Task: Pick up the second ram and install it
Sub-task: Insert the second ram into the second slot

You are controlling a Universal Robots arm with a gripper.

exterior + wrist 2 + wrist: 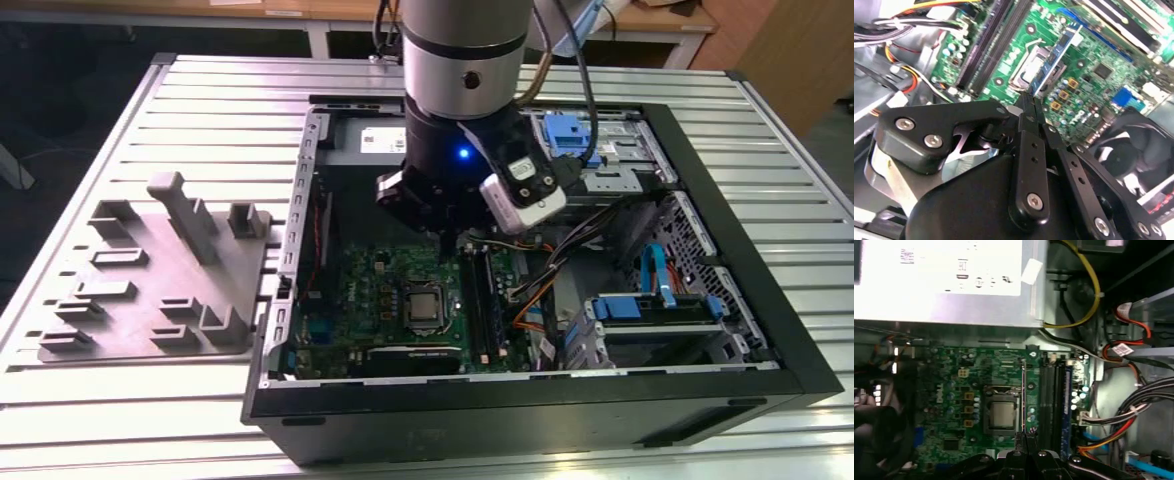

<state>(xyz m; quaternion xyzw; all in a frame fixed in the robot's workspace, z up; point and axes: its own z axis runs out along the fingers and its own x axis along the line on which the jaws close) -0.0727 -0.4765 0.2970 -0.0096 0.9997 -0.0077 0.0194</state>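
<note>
My gripper [447,240] reaches down into the open computer case [747,260], just above the green motherboard [360,300]. It is shut on the second ram [1056,55], a thin flat stick that juts out from the fingertips. In the first wrist view the ram [1024,395] shows edge-on as a thin line rising from the gripper [1024,437]. There it lies between the CPU socket [1002,412] and the long black memory slots [1051,390], parallel to the slots. In the second wrist view the gripper [1031,102] holds the stick over the socket [1029,65], with the slots [989,45] off to one side.
A grey moulded tray [147,270] with upright pegs lies on the slatted table at the exterior view's left. Inside the case are a silver power supply [944,280], bundled cables [541,300] beside the slots, a black fan [1124,150] and blue-tabbed drive bays [654,305].
</note>
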